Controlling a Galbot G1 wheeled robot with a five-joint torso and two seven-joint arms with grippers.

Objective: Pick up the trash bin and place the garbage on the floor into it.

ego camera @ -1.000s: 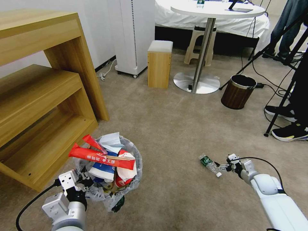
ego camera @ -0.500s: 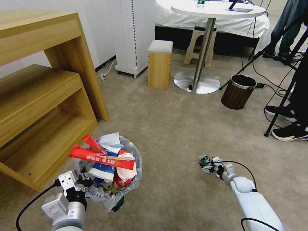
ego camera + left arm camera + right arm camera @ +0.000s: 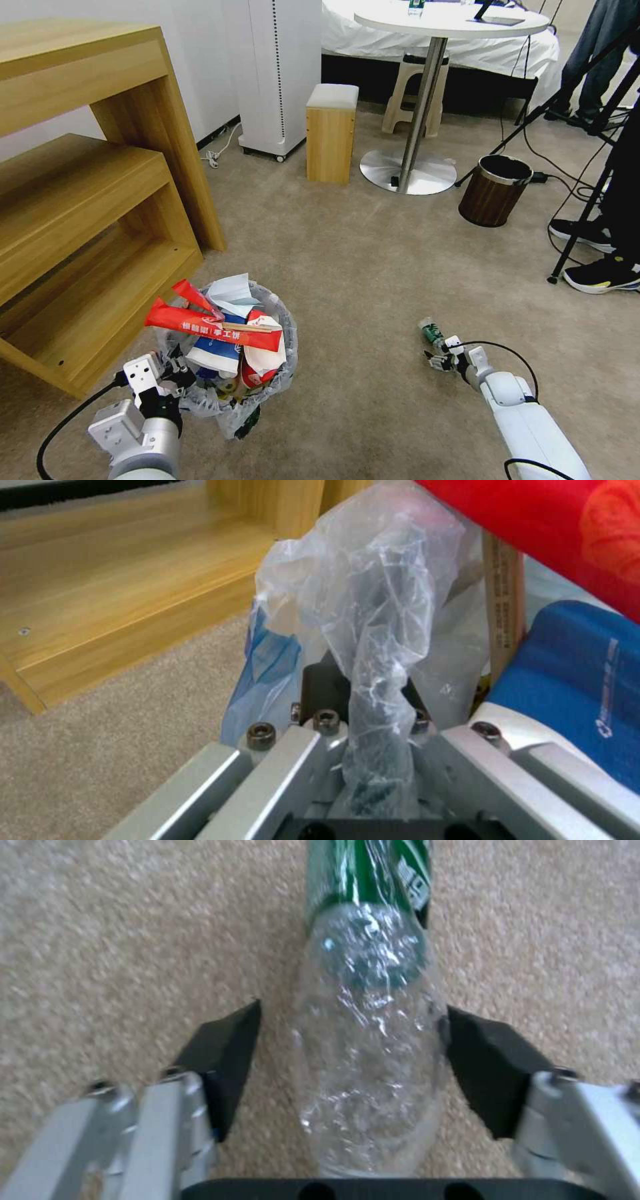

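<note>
The trash bin, with a clear plastic liner, stands on the beige floor at my lower left. It is heaped with garbage: red snack packets, a blue-white paper cup and a pale tissue. My left gripper is shut on the bin's near rim and liner. A crumpled green-label plastic bottle lies on the carpet at lower right. My right gripper is low over it and open. Its black fingers straddle the bottle's clear body.
A wooden shelf unit stands close to the left of the bin. Farther back are a brown wood-grain bin, a round table's metal base, a small wooden stool, tripod legs and a person's shoes.
My right arm has swung left and come down over the bottle, so its open fingers now sit on either side of it. The left gripper and the bin have not moved.
</note>
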